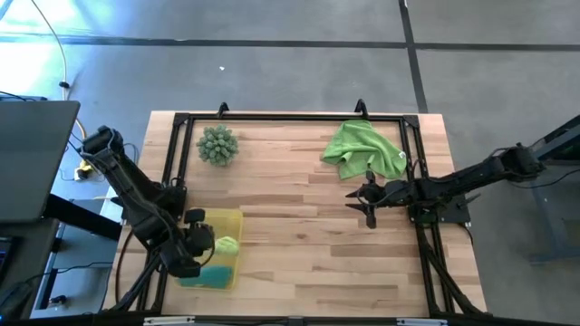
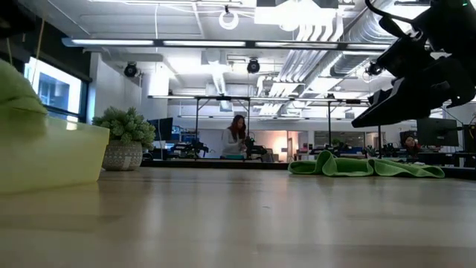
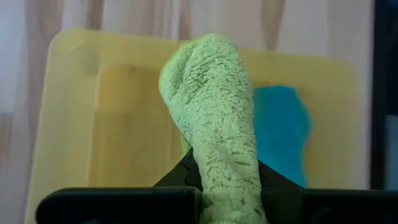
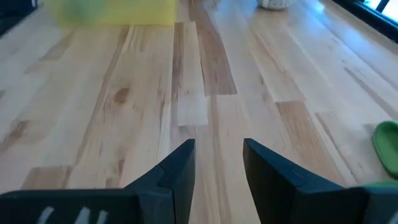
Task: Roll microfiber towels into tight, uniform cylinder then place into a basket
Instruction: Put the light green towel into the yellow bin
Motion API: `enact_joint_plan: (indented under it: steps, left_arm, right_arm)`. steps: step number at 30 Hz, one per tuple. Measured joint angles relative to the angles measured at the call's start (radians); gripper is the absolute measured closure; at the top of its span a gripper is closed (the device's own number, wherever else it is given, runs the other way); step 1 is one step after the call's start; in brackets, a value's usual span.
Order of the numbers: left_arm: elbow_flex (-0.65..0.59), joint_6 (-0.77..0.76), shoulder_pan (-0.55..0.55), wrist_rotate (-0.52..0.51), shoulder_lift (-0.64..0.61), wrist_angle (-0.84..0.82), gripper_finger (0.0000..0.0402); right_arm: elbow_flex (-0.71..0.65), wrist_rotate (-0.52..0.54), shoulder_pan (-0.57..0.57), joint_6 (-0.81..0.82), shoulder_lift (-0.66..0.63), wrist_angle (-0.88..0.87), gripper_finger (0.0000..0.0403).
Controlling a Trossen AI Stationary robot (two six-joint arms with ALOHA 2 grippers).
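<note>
One rolled lime towel (image 3: pixel 214 124) sits clamped in the left hand (image 1: pixel 201 243) above the basket (image 1: pixel 234 222)

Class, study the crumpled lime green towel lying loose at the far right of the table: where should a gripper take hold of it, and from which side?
Judging from the high view, take the loose lime towel at its near edge, from above. It lies flat and crumpled, and the right gripper hovers open just before that edge.
</note>
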Motion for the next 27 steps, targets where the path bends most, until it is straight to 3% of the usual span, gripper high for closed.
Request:
enact_joint_plan:
  steps: [5,17,27]
  left_arm:
    - [-0.074,-0.025,-0.021,-0.046,0.002,0.075,0.0385]
    - [-0.230,0.054,-0.027,-0.012,0.012,0.328,0.0387]
    - [-0.289,0.069,-0.035,0.032,0.013,0.357,0.0384]
  right_arm:
    - [0.001,0.000,0.000,-0.021,-0.007,-0.021,0.0274]
    - [0.001,0.000,0.000,-0.016,-0.006,-0.044,0.0274]
    - [0.001,0.000,0.000,-0.016,-0.006,-0.058,0.0274]
